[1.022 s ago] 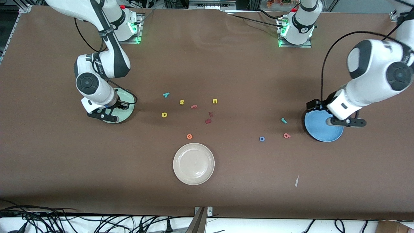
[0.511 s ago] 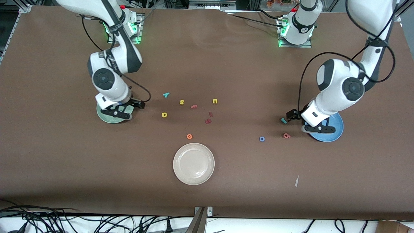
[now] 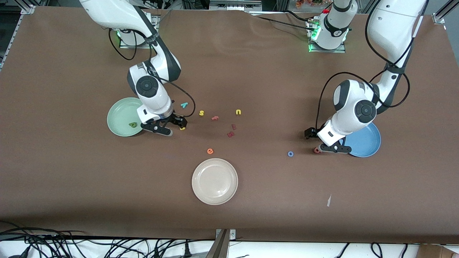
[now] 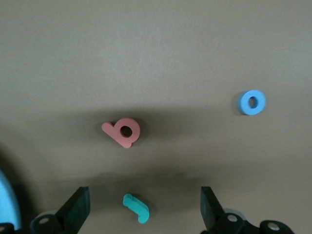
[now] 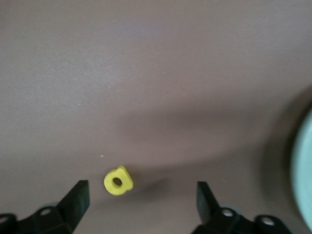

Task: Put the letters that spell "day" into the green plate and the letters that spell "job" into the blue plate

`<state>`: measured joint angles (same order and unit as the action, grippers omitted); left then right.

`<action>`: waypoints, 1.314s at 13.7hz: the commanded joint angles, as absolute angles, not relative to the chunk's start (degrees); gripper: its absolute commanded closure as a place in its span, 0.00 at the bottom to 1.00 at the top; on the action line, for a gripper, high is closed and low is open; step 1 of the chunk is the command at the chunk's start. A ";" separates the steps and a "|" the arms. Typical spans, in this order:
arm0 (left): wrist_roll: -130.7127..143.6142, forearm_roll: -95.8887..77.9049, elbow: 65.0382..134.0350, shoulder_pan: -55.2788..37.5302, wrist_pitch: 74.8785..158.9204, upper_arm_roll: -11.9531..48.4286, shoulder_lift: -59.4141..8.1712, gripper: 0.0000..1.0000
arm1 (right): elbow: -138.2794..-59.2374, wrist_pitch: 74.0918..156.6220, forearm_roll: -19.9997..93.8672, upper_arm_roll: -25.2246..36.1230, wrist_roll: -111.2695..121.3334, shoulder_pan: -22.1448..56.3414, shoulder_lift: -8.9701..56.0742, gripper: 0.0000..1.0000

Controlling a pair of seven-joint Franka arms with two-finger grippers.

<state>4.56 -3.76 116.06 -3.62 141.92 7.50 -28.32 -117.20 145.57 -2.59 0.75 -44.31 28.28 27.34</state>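
Observation:
A dark green "d" (image 3: 132, 124) lies in the green plate (image 3: 118, 113). Beside that plate, my right gripper (image 3: 172, 125) (image 5: 141, 202) hangs open and empty low over the yellow "a" (image 3: 183, 128) (image 5: 118, 181). The teal "y" (image 3: 184, 105) lies farther from the front camera than the "a". My left gripper (image 3: 322, 141) (image 4: 144, 212) stands open beside the blue plate (image 3: 367, 143), and the teal "j" (image 4: 136, 208) lies on the table between its fingers. The salmon "b" (image 3: 316, 150) (image 4: 123, 131) and the blue "o" (image 3: 290, 154) (image 4: 252, 102) lie close by.
A yellow "s" (image 3: 201, 113), a salmon "f" (image 3: 214, 117), a yellow "u" (image 3: 238, 112), two dark red letters (image 3: 232, 130) and an orange "e" (image 3: 210, 151) lie mid-table. A beige-white plate (image 3: 214, 181) sits nearer the front camera. A paper scrap (image 3: 329, 200) lies toward the left arm's end.
The right gripper opened over the green plate, left the "d" there and moved over the "a". The left gripper swung off the blue plate to the "j".

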 commanded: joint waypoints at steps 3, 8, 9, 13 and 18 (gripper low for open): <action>4.31 -5.45 118.91 -4.04 142.65 7.03 -28.74 0.00 | -113.56 146.69 -2.73 -0.09 -43.50 29.53 32.25 0.19; 4.31 -5.45 121.73 -4.04 142.65 7.03 -28.56 0.00 | -113.38 146.87 -3.25 -0.09 -43.33 29.71 32.87 0.68; 4.31 -5.45 121.82 -4.04 142.65 7.03 -28.56 0.03 | -113.29 146.87 -3.43 0.00 -42.81 29.71 32.87 0.83; 4.31 -5.36 121.82 -4.04 142.47 7.03 -28.21 0.35 | -111.89 142.93 -3.34 0.26 -40.26 29.79 30.51 0.90; 4.22 -5.01 121.64 -3.96 142.47 6.94 -28.13 0.63 | -112.85 128.26 -3.25 7.36 -24.64 29.36 24.18 0.81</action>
<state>4.57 -3.76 120.38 -3.67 141.97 7.44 -28.71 -111.46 133.33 -2.78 4.21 -30.80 29.50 27.54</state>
